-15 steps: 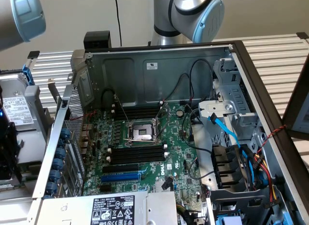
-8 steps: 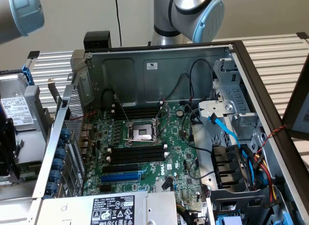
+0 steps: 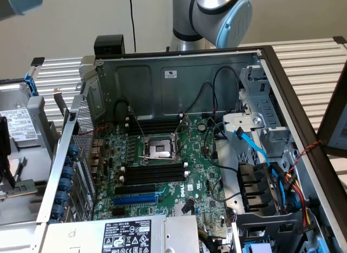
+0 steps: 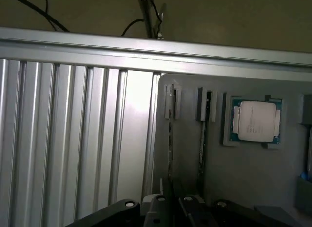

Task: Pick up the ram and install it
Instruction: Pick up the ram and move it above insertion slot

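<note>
We see our gripper [image 4: 171,208] with its fingers [image 4: 156,210] drawn close, not gripping the thin ram [image 4: 170,154], which stands on edge in the grey tray [image 4: 243,178].

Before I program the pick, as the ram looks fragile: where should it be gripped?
Take the ram by its exposed long edge, pinching across its flat faces, from the open side of the tray: it stands on edge in a narrow slot, likely leaving nothing else free.

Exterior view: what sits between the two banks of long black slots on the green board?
The square processor socket sits there, midway between them, as the exterior view shows.
</note>
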{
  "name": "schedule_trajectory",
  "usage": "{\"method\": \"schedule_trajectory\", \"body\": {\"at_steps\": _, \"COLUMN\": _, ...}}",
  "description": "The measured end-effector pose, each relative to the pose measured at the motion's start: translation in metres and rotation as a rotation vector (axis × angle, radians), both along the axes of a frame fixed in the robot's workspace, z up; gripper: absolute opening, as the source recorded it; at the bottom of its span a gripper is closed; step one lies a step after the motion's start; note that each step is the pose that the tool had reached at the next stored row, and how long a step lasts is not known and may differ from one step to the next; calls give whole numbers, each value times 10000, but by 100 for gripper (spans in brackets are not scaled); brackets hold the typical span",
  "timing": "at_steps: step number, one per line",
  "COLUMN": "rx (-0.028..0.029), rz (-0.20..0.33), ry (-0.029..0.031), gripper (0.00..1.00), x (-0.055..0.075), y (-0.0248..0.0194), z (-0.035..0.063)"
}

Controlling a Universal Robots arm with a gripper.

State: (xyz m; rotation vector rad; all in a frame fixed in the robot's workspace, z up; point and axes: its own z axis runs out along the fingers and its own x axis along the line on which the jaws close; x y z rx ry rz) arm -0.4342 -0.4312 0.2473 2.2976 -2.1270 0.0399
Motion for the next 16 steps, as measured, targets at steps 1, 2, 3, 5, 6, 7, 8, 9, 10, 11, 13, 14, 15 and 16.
{"method": "schedule_trajectory", "body": {"at_steps": 1, "rx": -1, "rz": 0, "ry": 1, "gripper": 13, "x": 0, "y": 0, "z": 47}}
{"method": "schedule_trajectory", "body": {"at_steps": 2, "rx": -1, "rz": -1, "ry": 1, "gripper": 13, "x": 0, "y": 0, "z": 92}}
{"method": "schedule_trajectory", "body": {"at_steps": 3, "rx": 0, "rz": -3, "ry": 0, "gripper": 13, "x": 0, "y": 0, "z": 138}}
{"method": "schedule_trajectory", "body": {"at_steps": 5, "rx": 0, "rz": -15, "ry": 1, "gripper": 13, "x": 0, "y": 0, "z": 226}}
{"method": "schedule_trajectory", "body": {"at_steps": 6, "rx": 0, "rz": -28, "ry": 0, "gripper": 13, "x": 1, "y": -1, "z": 271}}
{"method": "schedule_trajectory", "body": {"at_steps": 7, "rx": -1, "rz": -47, "ry": 1, "gripper": 13, "x": 1, "y": -1, "z": 319}}
{"method": "schedule_trajectory", "body": {"at_steps": 8, "rx": 0, "rz": -64, "ry": 0, "gripper": 13, "x": 1, "y": -1, "z": 364}}
{"method": "schedule_trajectory", "body": {"at_steps": 9, "rx": 0, "rz": -83, "ry": 0, "gripper": 13, "x": 2, "y": -2, "z": 407}}
{"method": "schedule_trajectory", "body": {"at_steps": 10, "rx": -1, "rz": -104, "ry": 2, "gripper": 13, "x": 2, "y": -4, "z": 456}}
{"method": "schedule_trajectory", "body": {"at_steps": 11, "rx": -1, "rz": -128, "ry": 3, "gripper": 13, "x": 3, "y": -5, "z": 501}}
{"method": "schedule_trajectory", "body": {"at_steps": 13, "rx": -1, "rz": -182, "ry": 12, "gripper": 13, "x": 4, "y": -8, "z": 594}}
{"method": "schedule_trajectory", "body": {"at_steps": 14, "rx": 0, "rz": -209, "ry": 15, "gripper": 13, "x": 4, "y": -10, "z": 639}}
{"method": "schedule_trajectory", "body": {"at_steps": 15, "rx": -1, "rz": -235, "ry": 18, "gripper": 13, "x": 5, "y": -11, "z": 684}}
{"method": "schedule_trajectory", "body": {"at_steps": 16, "rx": -1, "rz": -262, "ry": 23, "gripper": 13, "x": 5, "y": -13, "z": 729}}
